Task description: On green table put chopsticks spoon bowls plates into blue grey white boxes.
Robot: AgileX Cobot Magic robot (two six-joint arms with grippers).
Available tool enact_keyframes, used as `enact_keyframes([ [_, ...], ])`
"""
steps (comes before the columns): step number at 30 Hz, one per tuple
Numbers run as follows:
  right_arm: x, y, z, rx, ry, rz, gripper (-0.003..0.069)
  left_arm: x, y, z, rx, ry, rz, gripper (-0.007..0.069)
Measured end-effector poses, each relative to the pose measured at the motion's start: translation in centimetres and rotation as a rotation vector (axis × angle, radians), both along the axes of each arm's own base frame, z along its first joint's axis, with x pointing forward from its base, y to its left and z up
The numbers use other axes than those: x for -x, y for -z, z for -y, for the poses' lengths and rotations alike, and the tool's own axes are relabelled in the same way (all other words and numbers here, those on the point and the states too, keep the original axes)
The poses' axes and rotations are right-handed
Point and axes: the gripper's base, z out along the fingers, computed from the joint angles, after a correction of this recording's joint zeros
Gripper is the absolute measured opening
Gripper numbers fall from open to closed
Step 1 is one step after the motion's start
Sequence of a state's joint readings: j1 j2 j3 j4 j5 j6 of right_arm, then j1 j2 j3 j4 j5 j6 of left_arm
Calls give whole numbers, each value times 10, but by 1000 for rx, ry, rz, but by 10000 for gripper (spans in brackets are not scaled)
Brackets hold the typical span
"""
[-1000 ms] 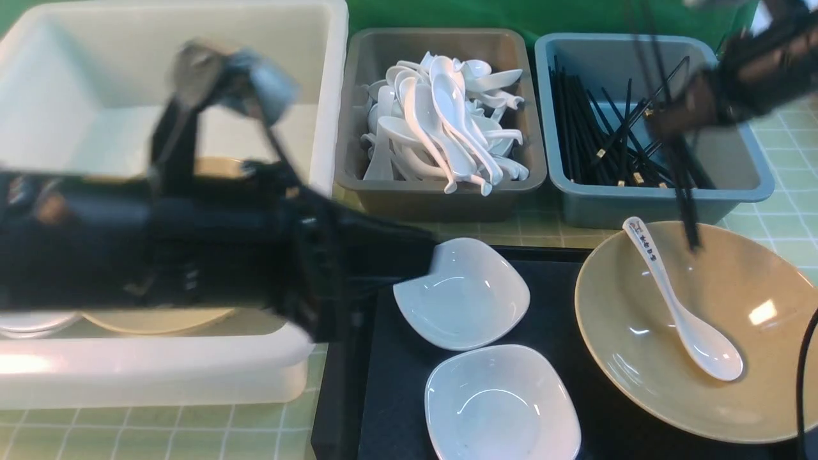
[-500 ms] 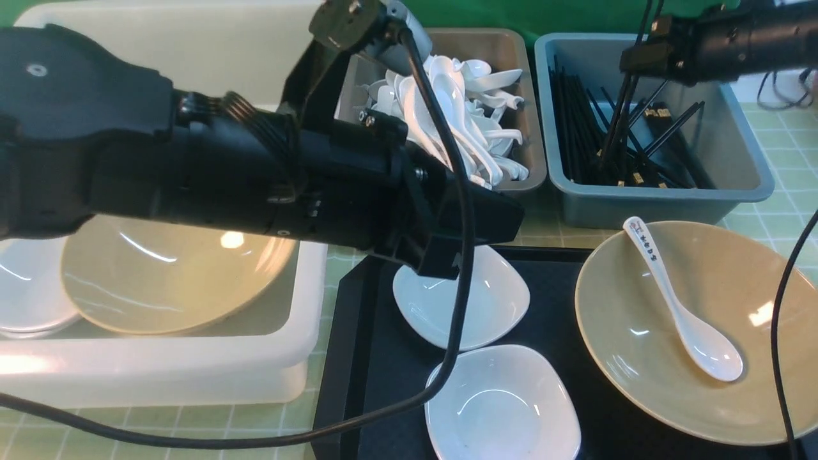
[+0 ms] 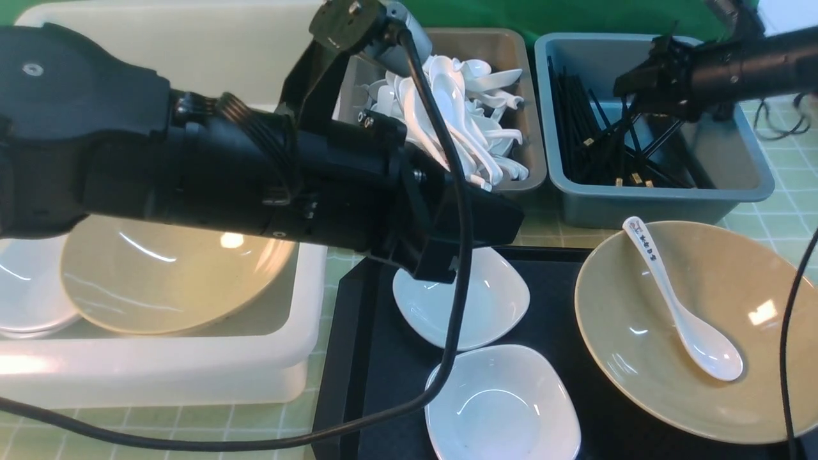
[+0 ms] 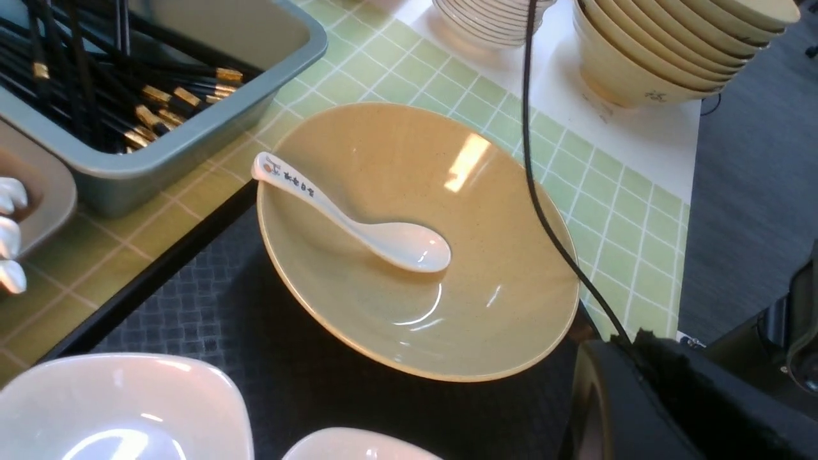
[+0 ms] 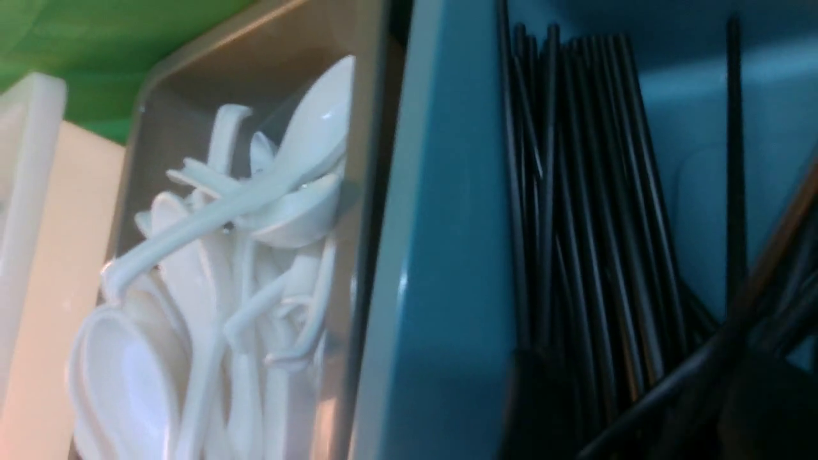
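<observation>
My right gripper (image 3: 629, 86) hovers low over the blue box (image 3: 664, 204), right above the heap of black chopsticks (image 3: 585, 137); its jaws are too dark and blurred to read. My left gripper (image 3: 479, 243) hangs above the nearer-to-boxes white plate (image 3: 473, 306) on the black tray; its fingers are hidden. A second plate (image 3: 501, 402) lies in front. The spoon (image 3: 677, 306) with blue writing rests in a tan bowl (image 3: 735, 396) on the right. Another tan bowl (image 3: 172, 287) sits in the white box (image 3: 160, 377). The green table (image 3: 792, 191) shows around the boxes.
The grey box (image 3: 441, 198) between the white and blue boxes is piled with plain white spoons (image 3: 447, 115). The black tray (image 3: 383, 358) holds the plates and the right bowl. Stacked tan bowls (image 4: 671, 45) stand beyond the table's right side. A cable (image 3: 457, 306) droops over the tray.
My left arm swung from the white box to above the tray's plate, then stayed. My right gripper carried chopsticks from over the bowl to the blue box and dropped lower.
</observation>
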State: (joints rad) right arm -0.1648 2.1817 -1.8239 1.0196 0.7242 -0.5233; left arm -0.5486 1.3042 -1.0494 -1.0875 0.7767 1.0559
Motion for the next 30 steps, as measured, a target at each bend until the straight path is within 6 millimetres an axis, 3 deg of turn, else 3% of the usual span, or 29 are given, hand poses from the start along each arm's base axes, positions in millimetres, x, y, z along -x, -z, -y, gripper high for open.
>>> enact_keyframes([
  [4, 20, -41, 4, 76, -87, 67, 528, 8, -9, -7, -12, 5, 55, -1],
  [6, 43, -77, 1, 153, -168, 137, 549, 15, -18, -15, -19, 4, 97, -1],
  [7, 45, -80, 0, 159, -170, 141, 550, 15, -18, -16, -23, 7, 100, -1],
  [9, 71, -105, -20, 256, -249, 174, 554, 22, -25, -24, -39, 0, 120, -1],
  [12, 107, -115, -54, 427, -368, 139, 554, 33, -31, -34, -61, 1, 119, -1],
  [17, 149, -91, -93, 650, -514, -27, 555, 53, -35, -45, -125, 39, 85, -1],
  [18, 160, -77, -97, 687, -563, -112, 556, 61, -35, -50, -155, 53, 72, -1],
  [24, 184, -31, -91, 709, -613, -295, 557, 80, -32, -66, -234, 27, 40, -1],
  [30, 185, 3, -87, 726, -531, -261, 557, 89, -11, -80, -289, -88, -11, -1],
])
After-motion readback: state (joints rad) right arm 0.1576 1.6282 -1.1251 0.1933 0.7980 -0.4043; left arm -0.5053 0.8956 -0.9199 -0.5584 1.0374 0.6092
